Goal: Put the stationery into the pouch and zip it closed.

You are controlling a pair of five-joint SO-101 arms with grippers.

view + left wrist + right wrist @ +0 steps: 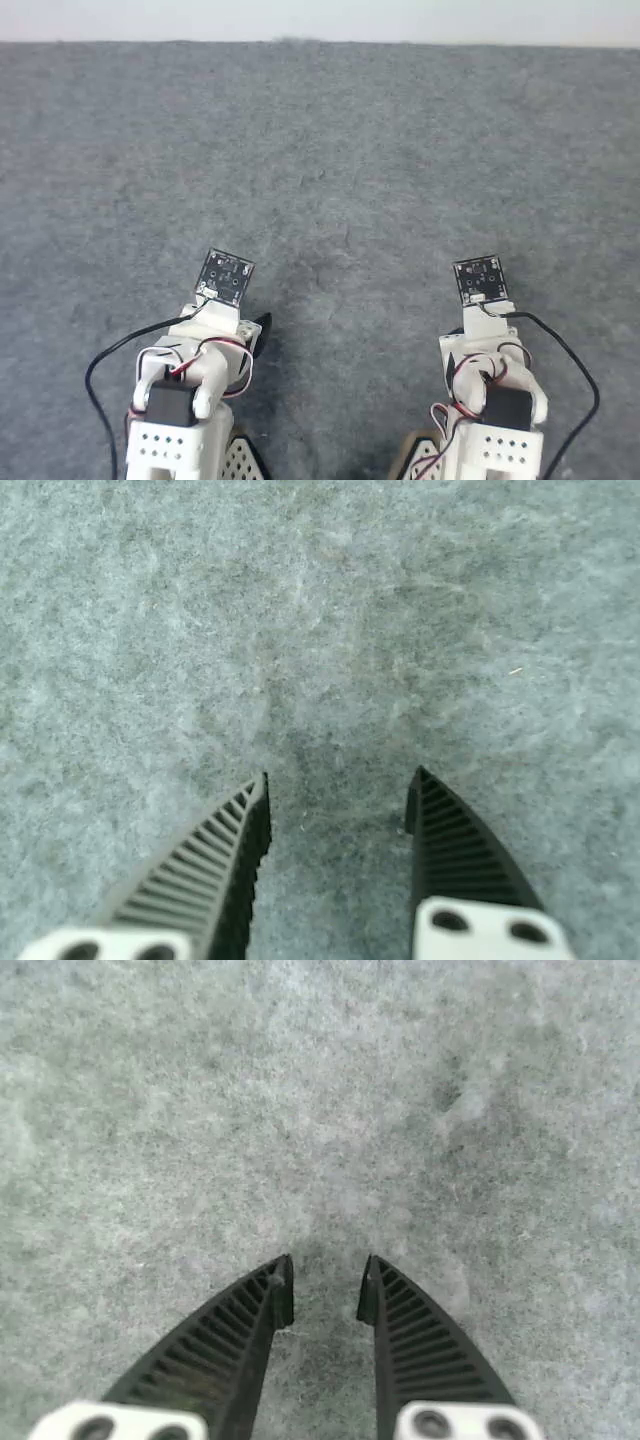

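Currently, the left gripper point(341, 780) hangs low over the grey felt mat point(320, 140), its jaws moderately apart with nothing between them. The right gripper point(328, 1265) sits likewise, its jaws parted more narrowly and also empty. Where the pouch and stationery lie, their long axis, and which arm is nearer cannot be told.

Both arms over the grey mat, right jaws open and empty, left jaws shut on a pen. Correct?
Not quite. The left gripper holds no pen: the left wrist view shows its jaws open, with bare grey mat between them. The rest stands: both arms are over the mat, and the right gripper has its jaws open and empty.
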